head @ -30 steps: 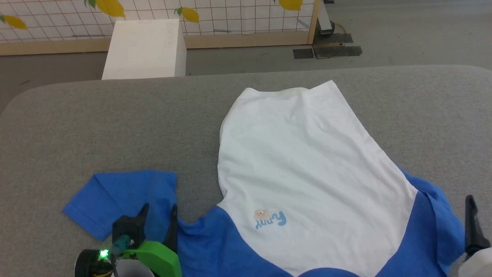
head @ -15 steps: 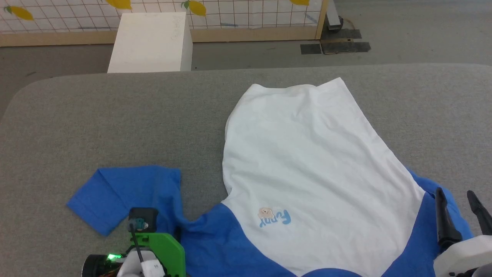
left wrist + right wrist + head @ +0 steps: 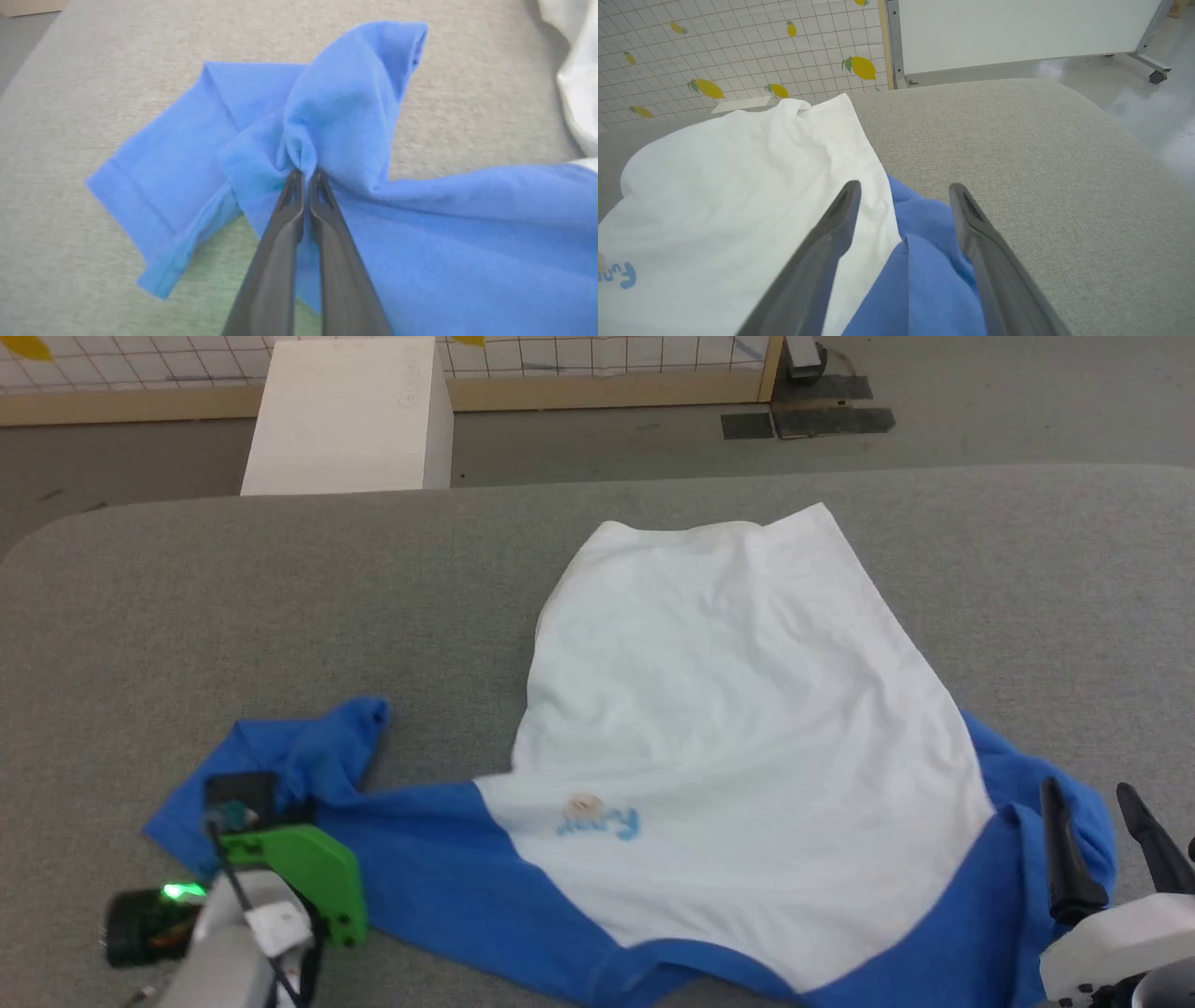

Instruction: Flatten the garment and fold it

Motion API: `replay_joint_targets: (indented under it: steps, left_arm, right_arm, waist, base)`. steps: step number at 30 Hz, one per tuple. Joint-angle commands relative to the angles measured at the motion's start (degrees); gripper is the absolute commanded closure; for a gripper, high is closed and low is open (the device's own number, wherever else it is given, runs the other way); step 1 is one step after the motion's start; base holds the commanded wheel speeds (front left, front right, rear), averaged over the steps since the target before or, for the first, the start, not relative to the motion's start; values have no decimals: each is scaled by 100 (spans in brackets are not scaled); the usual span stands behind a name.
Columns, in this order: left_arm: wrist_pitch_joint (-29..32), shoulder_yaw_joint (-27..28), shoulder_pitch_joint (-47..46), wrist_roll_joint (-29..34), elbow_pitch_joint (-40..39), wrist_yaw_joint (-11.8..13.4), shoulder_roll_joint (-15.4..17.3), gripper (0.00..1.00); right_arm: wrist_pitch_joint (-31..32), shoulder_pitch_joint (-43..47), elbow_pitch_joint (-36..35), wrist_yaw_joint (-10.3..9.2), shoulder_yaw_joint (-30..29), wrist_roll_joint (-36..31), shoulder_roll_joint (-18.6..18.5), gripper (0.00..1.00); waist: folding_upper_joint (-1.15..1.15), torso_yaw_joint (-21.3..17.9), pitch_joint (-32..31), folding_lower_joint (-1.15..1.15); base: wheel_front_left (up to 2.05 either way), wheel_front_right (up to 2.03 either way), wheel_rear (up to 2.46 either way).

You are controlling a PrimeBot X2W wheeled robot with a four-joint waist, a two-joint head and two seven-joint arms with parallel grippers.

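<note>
The broad grey fabric-covered table (image 3: 280, 597) bears the soft white cotton T-shirt with royal-blue sleeves (image 3: 728, 709), which lies spread between the two sets of jaws. The left gripper (image 3: 306, 173) is pinched tight on a bunched fold of blue sleeve. The right gripper (image 3: 905, 185) is spread wide and grips nothing, with the other crumpled sleeve showing between its fingers.

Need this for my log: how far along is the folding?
Done: the garment lies mostly spread on the table. In hand: the left gripper is shut on the bunched left sleeve; the right gripper hangs open over the crumpled right sleeve. Left: smoothing both sleeves, every fold.
</note>
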Motion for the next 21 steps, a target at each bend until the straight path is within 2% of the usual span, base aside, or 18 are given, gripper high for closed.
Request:
replay_joint_targets:
  steps: [1, 8, 9, 10, 11, 14, 21]
  left_arm:
    - [-187, 130, -228, 21, 84, 71, 132, 100]
    - [-744, 552, -719, 26, 555, 316, 326, 100]
    - [-973, 670, -822, -63, 715, 323, 304, 95]
    - [-1018, 695, -823, -151, 743, 256, 259, 14]
    - [-1064, 717, -815, -234, 772, 188, 221, 0]
    - [-1284, 732, -684, -347, 808, 61, 146, 0]
    - [-1884, 823, 93, -524, 285, 111, -137, 0]
  right_arm:
    - [-36, -136, -4, -9, -11, -4, -3, 0]
    - [-45, -243, 4, -9, 16, -50, -3, 0]
    - [-40, -261, 25, -9, 14, -64, -3, 0]
    - [-40, -263, 34, -9, 12, -68, -3, 0]
    - [-39, -263, 42, -9, 9, -73, -3, 0]
    - [-36, -246, 60, -9, 3, -75, -3, 0]
    - [37, -58, 29, -9, -18, -86, -3, 0]
  waist:
    - [0, 35, 49, 0]
    - [0, 86, 189, 0]
    - [0, 104, 213, 0]
    - [0, 109, 209, 0]
    - [0, 115, 199, 0]
    - [0, 138, 114, 0]
    - [0, 230, -186, 0]
  base:
    - [0, 0, 0]
    - [0, 0, 0]
    - [0, 0, 0]
    - [0, 0, 0]
    - [0, 0, 0]
    - [0, 0, 0]
    - [0, 0, 0]
